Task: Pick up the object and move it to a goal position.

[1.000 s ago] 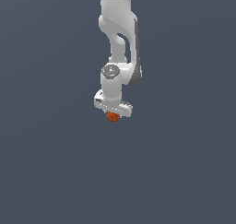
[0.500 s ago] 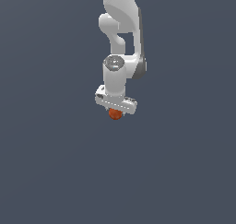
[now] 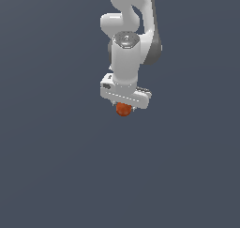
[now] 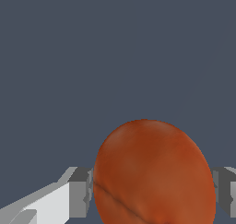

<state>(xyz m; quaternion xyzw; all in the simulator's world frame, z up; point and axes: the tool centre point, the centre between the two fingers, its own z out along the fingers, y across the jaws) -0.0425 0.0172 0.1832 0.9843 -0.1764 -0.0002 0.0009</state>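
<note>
The object (image 3: pixel 123 109) is a small orange-red ball, peeking out under the white gripper (image 3: pixel 124 108) at the middle of the exterior view. Up close in the wrist view the object (image 4: pixel 154 172) looks egg-shaped with a dark seam line, and grey fingers (image 4: pixel 80 191) press against both of its sides. The gripper (image 4: pixel 154 191) is shut on it. The white arm (image 3: pixel 129 44) reaches down from the top of the exterior view.
A plain dark grey-blue surface (image 3: pixel 56 166) fills the rest of both views, with no other objects showing.
The arm has shifted slightly toward the exterior view's right and upward, carrying the ball, and the wrist has turned a little.
</note>
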